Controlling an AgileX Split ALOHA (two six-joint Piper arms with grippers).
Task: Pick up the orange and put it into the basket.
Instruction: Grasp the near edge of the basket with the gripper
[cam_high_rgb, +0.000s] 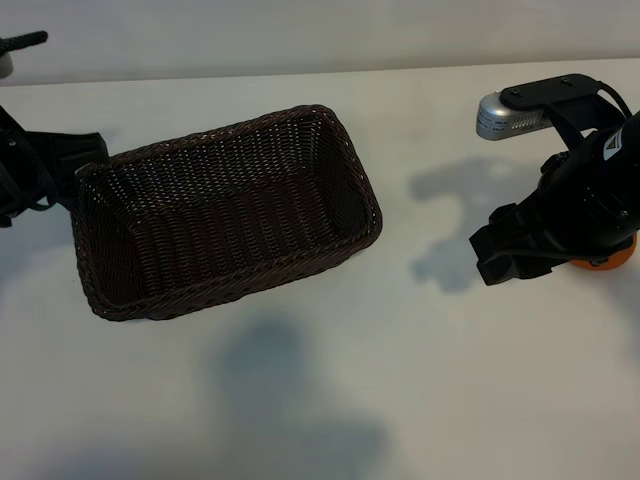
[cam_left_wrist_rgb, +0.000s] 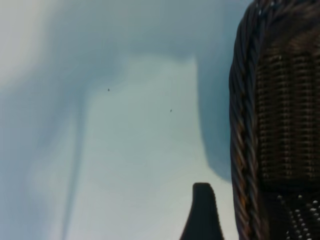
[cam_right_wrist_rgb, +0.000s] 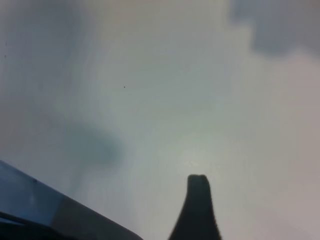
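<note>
Dark brown woven basket (cam_high_rgb: 228, 215), orange fruit (cam_high_rgb: 607, 262)

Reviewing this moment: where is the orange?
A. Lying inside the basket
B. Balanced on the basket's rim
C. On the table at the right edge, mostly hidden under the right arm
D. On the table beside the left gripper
C. Only a sliver of the orange shows on the table beneath the right arm, well apart from the basket, which holds nothing.

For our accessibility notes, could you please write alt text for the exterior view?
A dark woven basket sits empty on a white table, with the left arm's gripper at its left end. At the right edge, the right arm hangs over an orange, hiding most of it.
</note>
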